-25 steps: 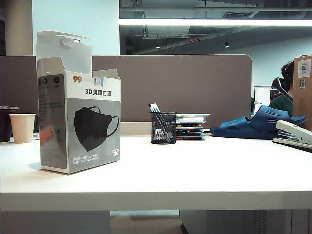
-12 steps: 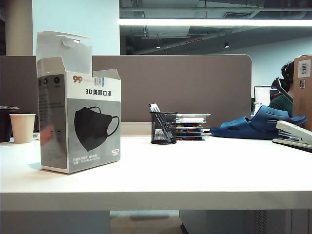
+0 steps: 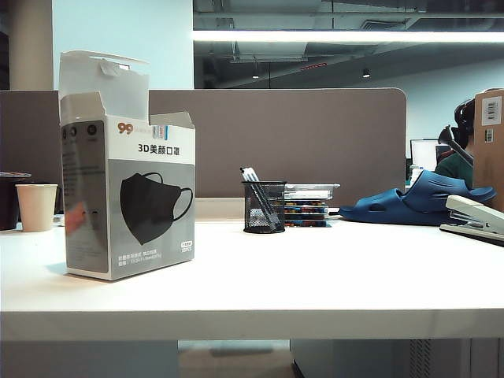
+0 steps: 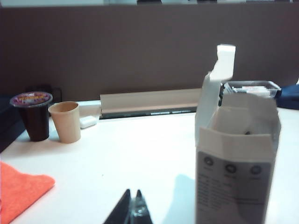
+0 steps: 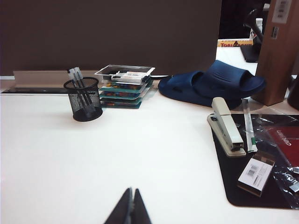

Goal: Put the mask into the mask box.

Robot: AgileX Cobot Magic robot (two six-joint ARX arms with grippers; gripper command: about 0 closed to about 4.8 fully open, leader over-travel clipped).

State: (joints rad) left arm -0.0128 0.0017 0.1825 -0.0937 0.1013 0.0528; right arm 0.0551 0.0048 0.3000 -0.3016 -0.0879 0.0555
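- Mask box [image 3: 127, 167] stands upright on the table [image 3: 331, 276], top flaps open; something dark shows inside.
- Left gripper [image 4: 133, 208] is held well above the table beside the box, fingers pressed together, empty.
- Right gripper [image 5: 130, 205], likewise closed and empty, is well apart from the box.

The mask box [image 3: 127, 197] is printed cardboard with a faint sheen on its grey front and plain matt white top flaps; the left wrist view shows its bare, paper-like inner walls [image 4: 238, 135]. It stands on a smooth, matt white table [image 3: 331, 276]. At two o'clock from the box sits a black wire-mesh metal pen holder [image 3: 264, 207]. Farther on, at three o'clock, lie rubbery matt blue slippers [image 3: 421, 201] and a smooth grey stapler [image 5: 226, 127]. A matt paper cup [image 4: 65, 122] and a fuzzy orange cloth [image 4: 21, 189] lie opposite. The left gripper [image 4: 133, 211] and right gripper [image 5: 129, 207], both closed, look like dark matt plastic.
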